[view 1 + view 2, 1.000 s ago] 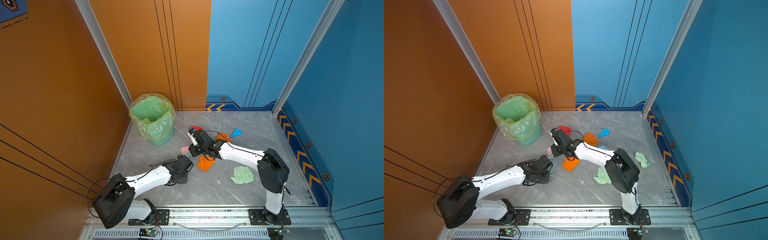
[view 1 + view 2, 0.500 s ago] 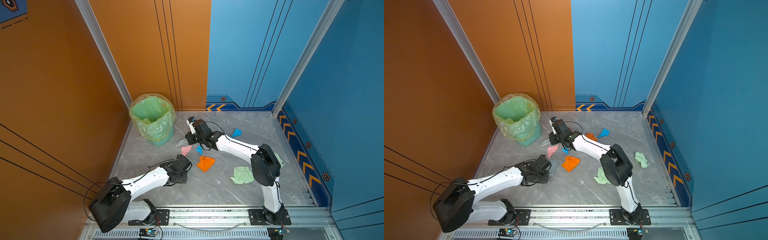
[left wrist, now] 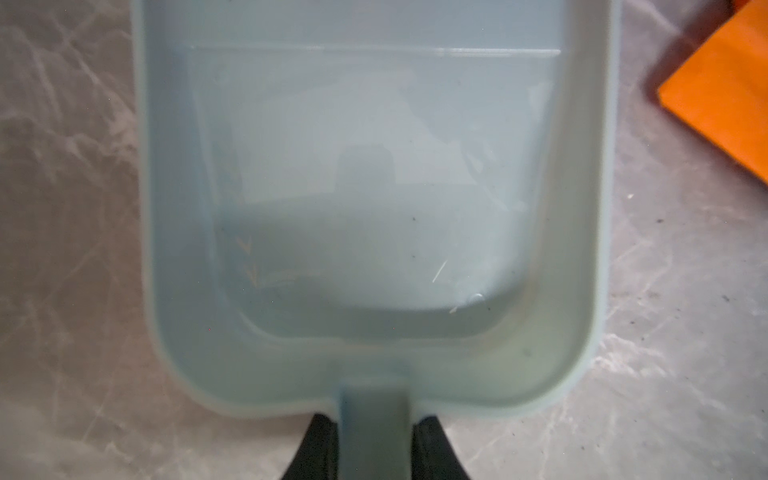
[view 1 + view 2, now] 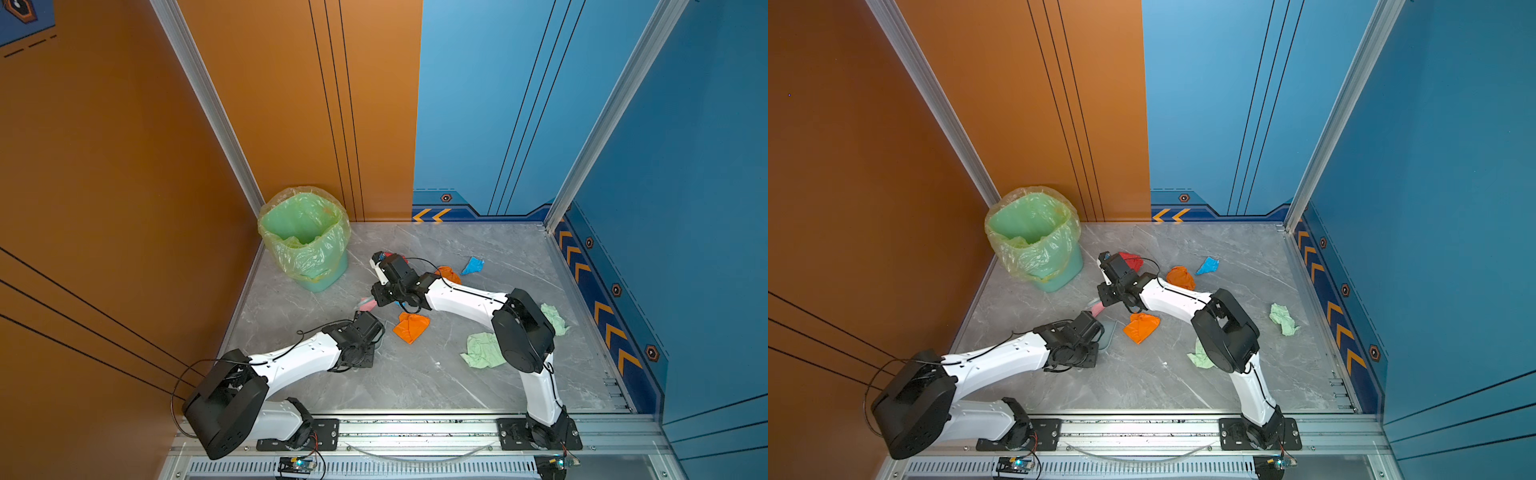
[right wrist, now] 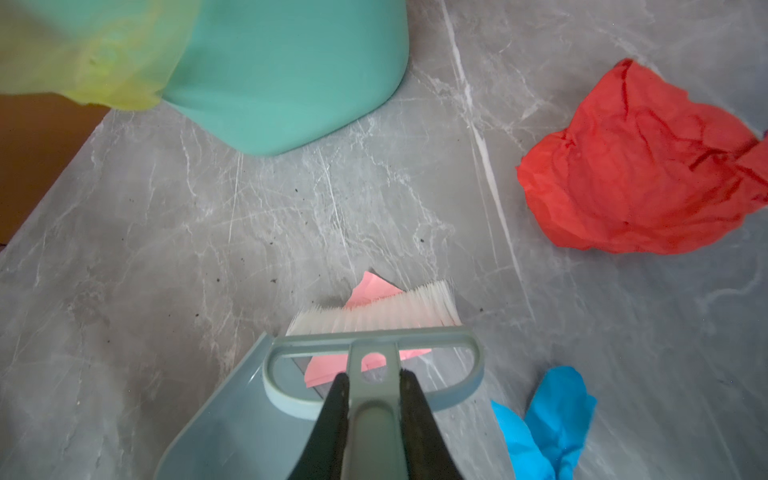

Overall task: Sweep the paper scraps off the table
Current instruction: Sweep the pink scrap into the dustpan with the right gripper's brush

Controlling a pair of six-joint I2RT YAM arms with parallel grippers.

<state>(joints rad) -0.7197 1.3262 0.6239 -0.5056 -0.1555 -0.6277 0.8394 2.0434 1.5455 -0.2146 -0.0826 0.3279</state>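
While clenching white-bristled brush (image 5: 370, 316) in right fingers (image 5: 332, 419), blue-grey plastic dustpan (image 3: 374, 187) in left fingers (image 3: 320, 453), may shove flat pink paper scrap (image 5: 370, 289) under lip

The green plastic bin (image 4: 307, 249) stands far left on the grey marble counter (image 4: 415, 386); the pale blue-grey plastic dustpan (image 3: 374, 166) lies nearer, the white-bristled brush (image 5: 374, 316) at its lip, the paper scraps (image 4: 411, 326) rightward.

grey marble table (image 4: 415, 386) bears scattered paper scraps (image 4: 411, 326), a bin (image 4: 328, 274) and dustpan (image 3: 174, 208).
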